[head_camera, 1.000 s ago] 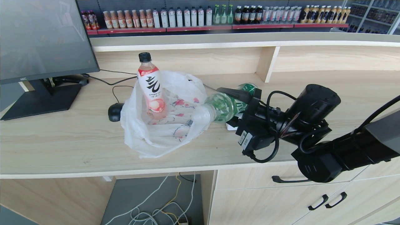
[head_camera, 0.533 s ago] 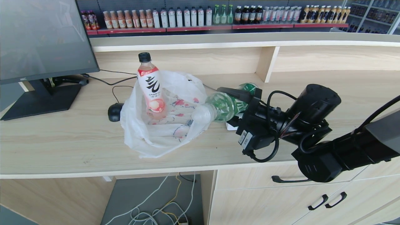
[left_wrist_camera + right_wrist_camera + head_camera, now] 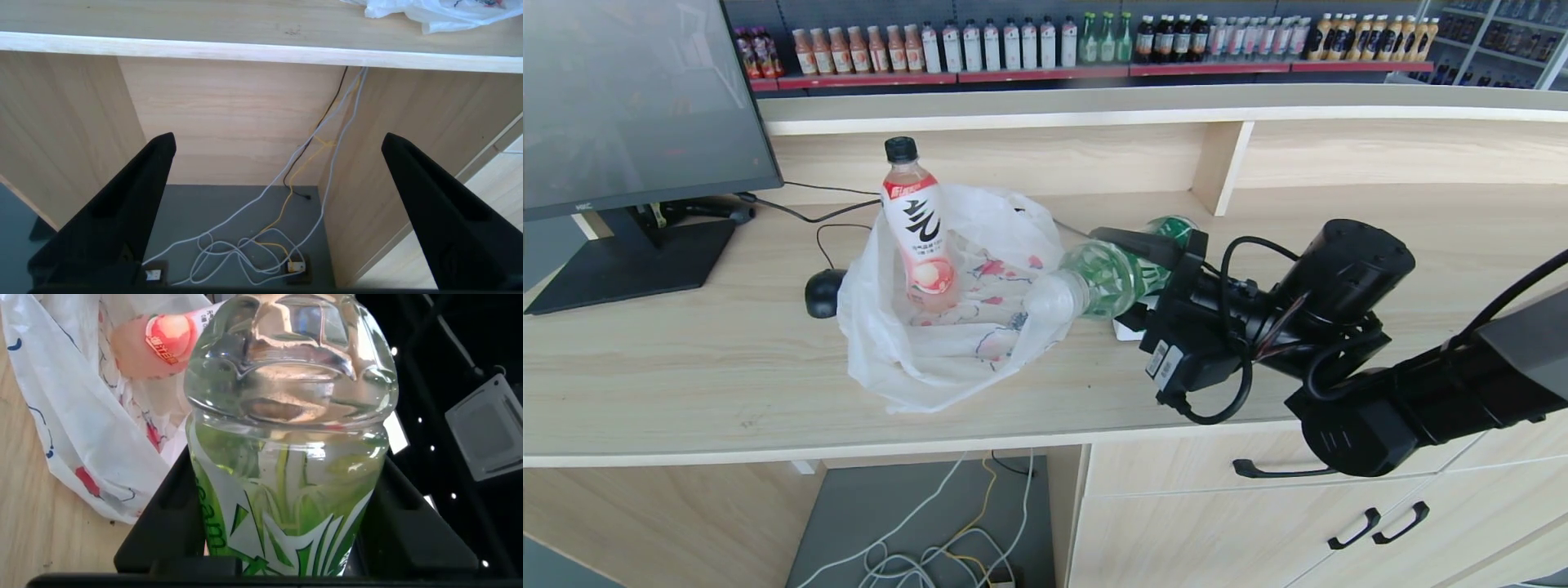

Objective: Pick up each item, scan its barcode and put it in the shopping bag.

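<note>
Right gripper: the right gripper (image 3: 1131,276) is clamped on the green bottle (image 3: 1098,278) around its labelled middle, one finger above and one below, so the bottle cannot roll out.
Green bottle: it lies almost level above the counter (image 3: 686,384), with its clear base turned to the shopping bag (image 3: 890,359) and just at the bag's right rim. I judge this pose is chosen so the barcode can be scanned.
Shopping bag: it stands open in the middle of the counter, the thin film slack and folded. The rim near the bottle looks low, which helps the entry, but the film may catch on the base.
Pink bottle: the pink bottle (image 3: 920,237) stands upright inside the bag, at its far left side, so room is left on the right side.
Left gripper: the left gripper (image 3: 278,140) hangs low before the counter's front, fingers wide apart and holding nothing, facing the cables (image 3: 270,245) under the counter; it is well apart from the work.
Step in hand: probably the scanning of the green bottle.
</note>
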Controlling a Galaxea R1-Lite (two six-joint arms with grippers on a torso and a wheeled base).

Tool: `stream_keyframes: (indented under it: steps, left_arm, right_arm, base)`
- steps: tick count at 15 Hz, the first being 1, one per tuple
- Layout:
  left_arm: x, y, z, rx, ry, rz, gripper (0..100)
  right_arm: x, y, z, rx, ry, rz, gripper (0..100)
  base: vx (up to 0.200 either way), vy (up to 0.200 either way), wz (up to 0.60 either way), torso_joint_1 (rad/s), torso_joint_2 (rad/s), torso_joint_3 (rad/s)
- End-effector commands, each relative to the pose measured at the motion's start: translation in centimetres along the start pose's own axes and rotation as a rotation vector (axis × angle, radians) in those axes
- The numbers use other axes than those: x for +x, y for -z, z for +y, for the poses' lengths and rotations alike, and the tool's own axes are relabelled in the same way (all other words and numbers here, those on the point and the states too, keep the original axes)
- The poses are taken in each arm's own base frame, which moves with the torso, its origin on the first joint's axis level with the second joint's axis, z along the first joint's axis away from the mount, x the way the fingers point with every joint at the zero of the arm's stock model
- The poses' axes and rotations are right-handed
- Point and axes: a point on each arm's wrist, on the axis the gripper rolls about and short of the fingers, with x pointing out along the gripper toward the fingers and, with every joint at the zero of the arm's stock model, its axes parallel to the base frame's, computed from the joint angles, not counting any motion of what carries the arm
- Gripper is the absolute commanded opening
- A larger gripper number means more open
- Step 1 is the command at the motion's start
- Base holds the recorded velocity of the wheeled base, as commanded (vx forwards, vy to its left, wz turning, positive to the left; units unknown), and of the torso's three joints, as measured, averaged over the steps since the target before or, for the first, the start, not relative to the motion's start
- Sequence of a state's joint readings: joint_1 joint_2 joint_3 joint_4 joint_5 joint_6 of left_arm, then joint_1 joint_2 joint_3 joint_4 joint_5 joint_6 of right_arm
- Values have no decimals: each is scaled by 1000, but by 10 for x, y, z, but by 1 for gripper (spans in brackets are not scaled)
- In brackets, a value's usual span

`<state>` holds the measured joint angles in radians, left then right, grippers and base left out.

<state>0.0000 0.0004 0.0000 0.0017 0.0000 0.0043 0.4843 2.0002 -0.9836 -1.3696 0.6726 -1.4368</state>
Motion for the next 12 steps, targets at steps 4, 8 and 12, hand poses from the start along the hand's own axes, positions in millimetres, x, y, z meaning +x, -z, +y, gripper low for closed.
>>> stream_keyframes:
  steps: [4, 8, 12]
  left_arm:
    - [0, 0, 0, 0, 0, -1, 100]
    - [0, 0, 0, 0, 0, -1, 100]
    - [0, 0, 0, 0, 0, -1, 100]
  right_arm:
    - [-3, -6, -29, -12, 59, -9, 0]
    - [-11, -20, -68, 57, 138, -10, 0]
    - [-24, -35, -87, 223, 256, 46, 0]
  base:
    - [0, 0, 0, 0, 0, 0]
    - [0, 0, 0, 0, 0, 0]
    - [0, 0, 0, 0, 0, 0]
